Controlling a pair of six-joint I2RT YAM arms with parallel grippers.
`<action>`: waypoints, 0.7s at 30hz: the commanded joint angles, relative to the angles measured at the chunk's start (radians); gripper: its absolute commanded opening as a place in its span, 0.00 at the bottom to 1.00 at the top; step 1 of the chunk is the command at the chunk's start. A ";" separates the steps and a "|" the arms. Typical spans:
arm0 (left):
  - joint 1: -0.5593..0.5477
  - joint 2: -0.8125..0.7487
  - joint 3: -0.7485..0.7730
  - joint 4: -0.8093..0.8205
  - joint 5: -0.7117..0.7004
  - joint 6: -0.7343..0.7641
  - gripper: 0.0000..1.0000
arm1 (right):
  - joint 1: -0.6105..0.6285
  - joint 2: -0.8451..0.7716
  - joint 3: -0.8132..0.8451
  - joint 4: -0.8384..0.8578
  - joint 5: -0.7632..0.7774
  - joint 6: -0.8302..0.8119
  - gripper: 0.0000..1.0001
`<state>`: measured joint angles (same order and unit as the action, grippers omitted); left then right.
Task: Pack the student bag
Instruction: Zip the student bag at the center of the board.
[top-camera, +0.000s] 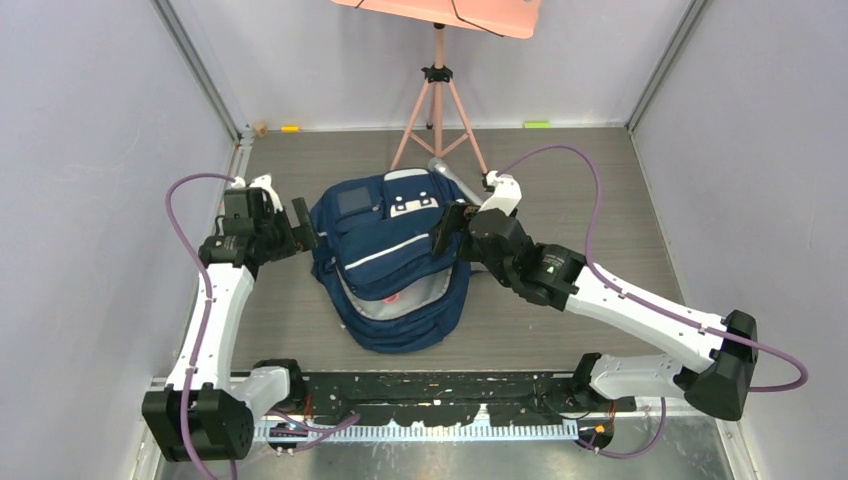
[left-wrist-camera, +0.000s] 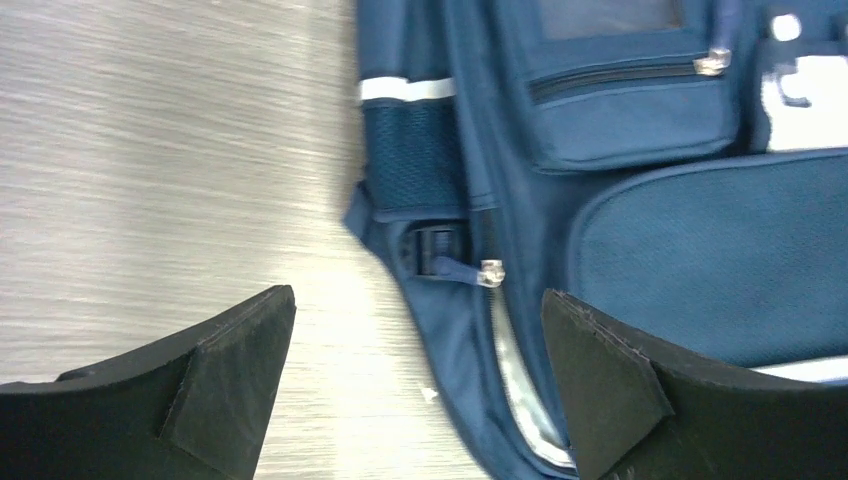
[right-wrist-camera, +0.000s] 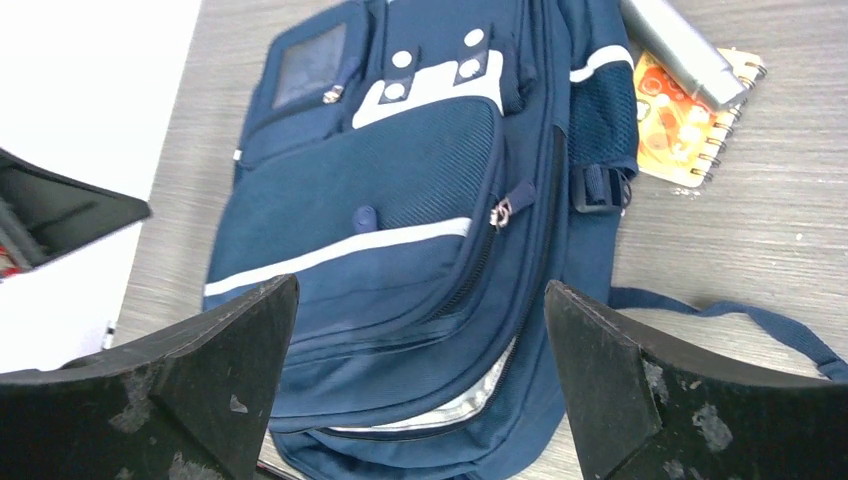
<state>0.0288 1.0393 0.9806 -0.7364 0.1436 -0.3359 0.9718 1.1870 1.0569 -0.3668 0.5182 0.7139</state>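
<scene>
Left gripper (left-wrist-camera: 416, 293) spread wide, empty | right gripper (right-wrist-camera: 420, 283) the same | bag (top-camera: 390, 265) flat on table (top-camera: 290, 335) between them, mouth half unzipped | risk, I judge: limp flap could sag shut, blocking notebook (right-wrist-camera: 690, 125).

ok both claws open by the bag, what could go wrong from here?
1. The student bag gapes wide, grey lining plainly showing, but if the flap sags, items may jam at the mouth.
2. The silver bottle seems to rest on the spiral notebook; lifting the notebook could roll it away.
3. A loose strap lies by the right claw and could snag it.
</scene>
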 joint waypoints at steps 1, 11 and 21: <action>0.013 0.016 -0.002 -0.039 -0.134 0.103 0.95 | -0.004 -0.033 0.077 0.042 0.001 -0.003 1.00; 0.011 0.033 -0.081 0.020 0.016 0.192 0.86 | -0.018 0.146 0.044 0.025 -0.042 0.051 0.93; 0.004 0.051 -0.080 0.011 0.125 0.215 0.76 | -0.040 0.214 -0.132 0.113 -0.127 0.145 0.43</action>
<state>0.0360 1.0966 0.8894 -0.7494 0.1722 -0.1493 0.9504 1.3693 0.9649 -0.2497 0.4149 0.8326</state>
